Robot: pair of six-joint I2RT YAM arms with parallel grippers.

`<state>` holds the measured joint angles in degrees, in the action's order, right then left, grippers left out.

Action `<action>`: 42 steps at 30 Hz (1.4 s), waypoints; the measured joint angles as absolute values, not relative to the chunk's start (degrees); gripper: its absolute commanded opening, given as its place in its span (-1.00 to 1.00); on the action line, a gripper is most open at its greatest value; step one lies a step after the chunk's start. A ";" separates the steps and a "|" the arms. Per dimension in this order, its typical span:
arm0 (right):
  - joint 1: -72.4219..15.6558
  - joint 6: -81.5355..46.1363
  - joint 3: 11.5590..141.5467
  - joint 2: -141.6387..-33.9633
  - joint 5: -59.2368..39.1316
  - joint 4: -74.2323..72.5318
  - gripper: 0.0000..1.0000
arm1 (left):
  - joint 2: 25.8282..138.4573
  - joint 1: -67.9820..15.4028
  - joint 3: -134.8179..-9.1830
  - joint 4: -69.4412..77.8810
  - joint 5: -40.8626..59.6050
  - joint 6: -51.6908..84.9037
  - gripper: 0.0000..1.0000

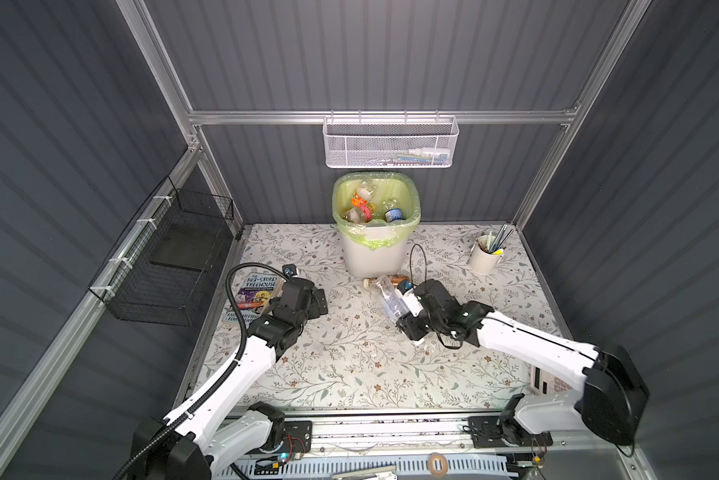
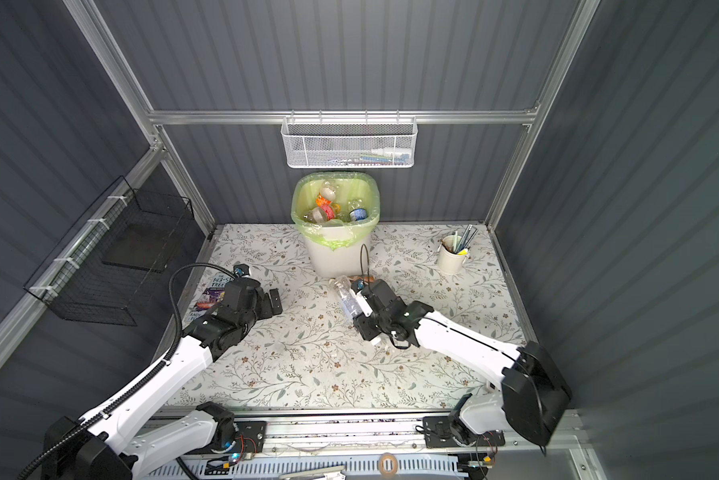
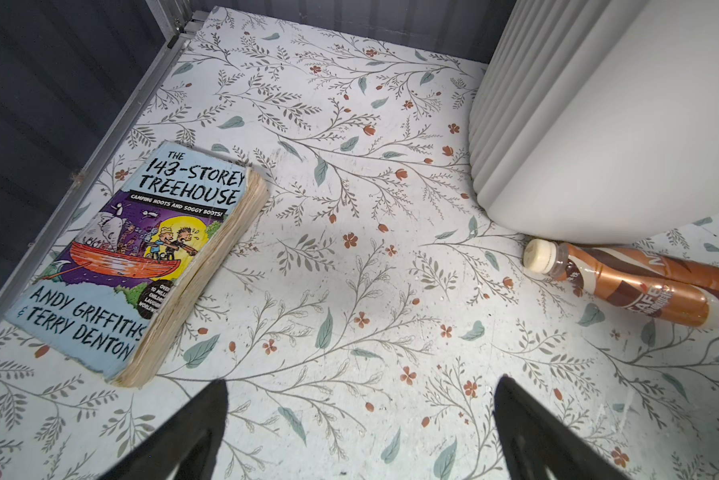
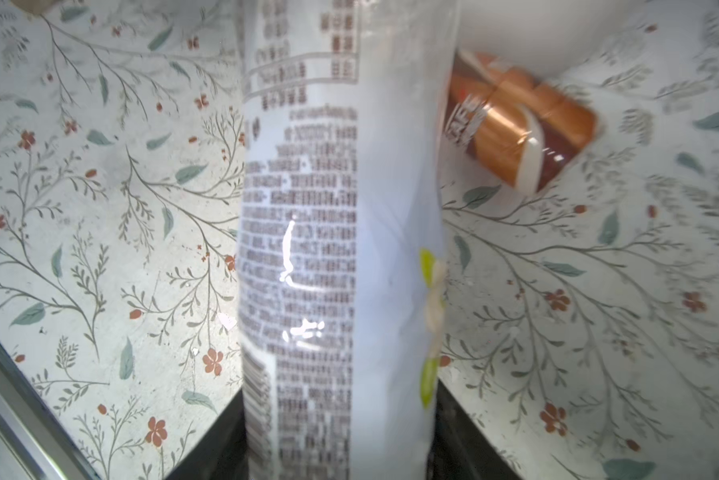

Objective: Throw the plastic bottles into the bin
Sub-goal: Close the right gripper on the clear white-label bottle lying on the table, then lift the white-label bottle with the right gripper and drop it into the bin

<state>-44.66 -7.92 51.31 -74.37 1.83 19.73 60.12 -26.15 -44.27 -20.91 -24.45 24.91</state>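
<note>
1. The floral-patterned tabletop (image 1: 349,357) is carrying just two bottles outside the bin, as far as I can see.
2. The white plastic wastebasket (image 1: 374,249), lined with a light green bag, is standing at the far middle, with several bottles (image 1: 366,210) already lying inside it.
3. The right gripper (image 1: 399,309) is reaching in just near of the bin, its jaws clamping the body of a bottle. In the right wrist view the label is filling the gap between the dark fingers.
4. The left gripper (image 3: 362,386) is hovering on the left, jaws spread wide and holding nothing.
5. A worn paperback book (image 3: 142,257) is lying flat at the left edge, just beside that idle gripper.
6. The clear plastic bottle (image 4: 341,232) with its pale printed label is sitting in the right grip, base pointing towards the bin. I cannot tell whether it is off the table.
7. The brown-and-copper labelled bottle (image 3: 640,286), cream-capped, is lying on its side against the near foot of the bin.
8. I'm reading this as the pick-up step, grip made. The next move is calling for a lift high enough to clear that tall rim, a carry to the far side, then a release over the opening without nudging the brown bottle.
</note>
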 measured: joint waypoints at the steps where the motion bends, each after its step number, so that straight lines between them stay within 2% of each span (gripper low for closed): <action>1: -44.66 -8.36 50.46 -71.83 2.87 18.92 0.12 | 60.12 -26.15 -44.27 -20.86 -24.43 24.86 0.99; 9: -43.51 -8.95 47.75 -54.76 9.82 10.63 0.13 | 60.10 -26.15 -44.27 -20.80 -24.38 23.75 0.99; 14: -38.46 -9.82 54.96 -56.01 8.84 8.73 0.11 | 60.10 -26.15 -44.27 -20.80 -23.92 23.33 0.99; 18: -32.38 -13.54 68.60 -65.71 2.76 7.75 0.11 | 60.18 -26.15 -44.27 -20.82 -23.07 23.09 0.99; 23: -29.08 -17.04 92.51 -85.54 -6.72 8.84 0.24 | 61.49 -26.15 -44.27 -20.82 -21.98 22.94 0.99; 24: -28.56 -17.76 98.06 -90.24 -8.86 10.04 0.31 | 61.89 -26.15 -44.27 -20.86 -21.74 22.94 0.99; 25: -28.01 -18.39 103.13 -94.52 -10.59 11.38 0.49 | 62.30 -26.15 -44.27 -20.86 -21.41 22.94 0.99; 26: -27.46 -18.98 107.83 -98.54 -11.90 12.99 0.83 | 62.65 -26.15 -44.27 -20.93 -21.23 22.94 0.99; 27: -26.92 -19.49 112.68 -102.54 -12.86 15.20 0.96 | 63.11 -26.13 -44.27 -21.02 -20.91 22.94 0.99; 31: -25.45 -18.90 127.55 -114.06 -12.99 26.06 0.98 | 64.01 -26.15 -44.34 -22.20 -20.27 22.90 0.99; 33: -25.28 -18.57 125.14 -113.08 -11.60 27.90 0.98 | 63.55 -26.15 -44.34 -22.33 -20.27 22.70 0.99; 38: -25.28 -17.74 108.12 -99.81 -6.02 25.34 0.98 | 62.13 -26.15 -44.34 -22.28 -20.27 22.50 1.00; 42: -25.19 -17.34 105.95 -93.45 -3.99 23.24 0.98 | 62.50 -26.15 -44.34 -22.26 -19.77 22.52 0.99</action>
<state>-25.19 -17.34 105.95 -93.45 -3.99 23.24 62.50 -26.15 -44.34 -22.26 -19.77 22.52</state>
